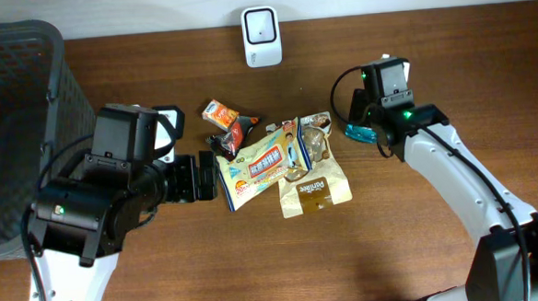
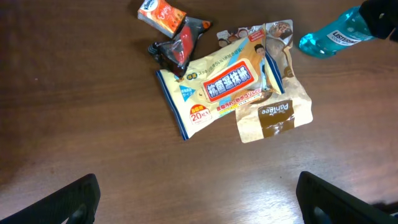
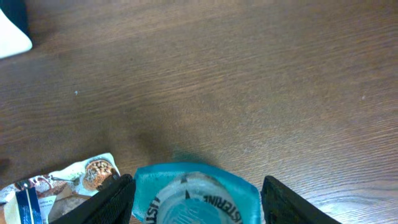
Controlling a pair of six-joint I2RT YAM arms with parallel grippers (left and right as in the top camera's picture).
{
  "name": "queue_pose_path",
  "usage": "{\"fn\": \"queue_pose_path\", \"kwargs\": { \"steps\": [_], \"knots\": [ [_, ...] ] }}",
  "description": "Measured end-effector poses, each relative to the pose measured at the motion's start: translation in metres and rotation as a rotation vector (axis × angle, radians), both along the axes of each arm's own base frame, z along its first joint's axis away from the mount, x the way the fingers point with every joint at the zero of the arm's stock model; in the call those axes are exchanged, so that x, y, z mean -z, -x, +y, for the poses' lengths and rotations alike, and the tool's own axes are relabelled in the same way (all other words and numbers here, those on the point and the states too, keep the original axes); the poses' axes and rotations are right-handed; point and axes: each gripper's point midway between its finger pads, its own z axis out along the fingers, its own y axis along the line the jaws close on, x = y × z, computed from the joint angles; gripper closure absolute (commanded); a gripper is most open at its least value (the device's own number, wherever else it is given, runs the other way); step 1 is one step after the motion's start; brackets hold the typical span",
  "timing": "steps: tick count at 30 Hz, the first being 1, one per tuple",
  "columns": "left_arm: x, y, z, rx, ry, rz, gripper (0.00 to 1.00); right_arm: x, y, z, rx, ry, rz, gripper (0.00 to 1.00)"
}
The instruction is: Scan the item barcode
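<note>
The table (image 1: 422,253) is mid-brown wood with a fine darker grain, the scanner (image 1: 261,36) white with a dark window, and the basket (image 1: 8,109) black mesh. The bottle (image 2: 336,38) is clear teal-blue, its pale label lettered in black. The wipes pack (image 2: 217,87) is cream-yellow with blue ends and a red panel of white characters, the pouch (image 2: 273,115) tan with a brown band lettered white, the small packet (image 2: 160,14) orange, the wrapper (image 2: 180,45) black and red.

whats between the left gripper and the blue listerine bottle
A pile of packets, including a yellow pack and a brown PanBee bag, lies between the left gripper and the Listerine bottle; the overhead view shows it.
</note>
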Motion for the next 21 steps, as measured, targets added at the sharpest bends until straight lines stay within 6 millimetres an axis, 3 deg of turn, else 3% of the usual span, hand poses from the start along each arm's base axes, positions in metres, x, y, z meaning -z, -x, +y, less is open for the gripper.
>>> {"fn": "queue_pose_path", "kwargs": {
  "steps": [9, 21],
  "knots": [
    [0.0, 0.0, 0.0, 0.0, 0.0, 0.0, 0.01, -0.025, -0.001, -0.003, 0.013, 0.019, 0.013, 0.48],
    [0.0, 0.0, 0.0, 0.0, 0.0, 0.0, 0.01, 0.002, 0.001, -0.004, 0.074, -0.01, 0.08, 0.5]
  ]
}}
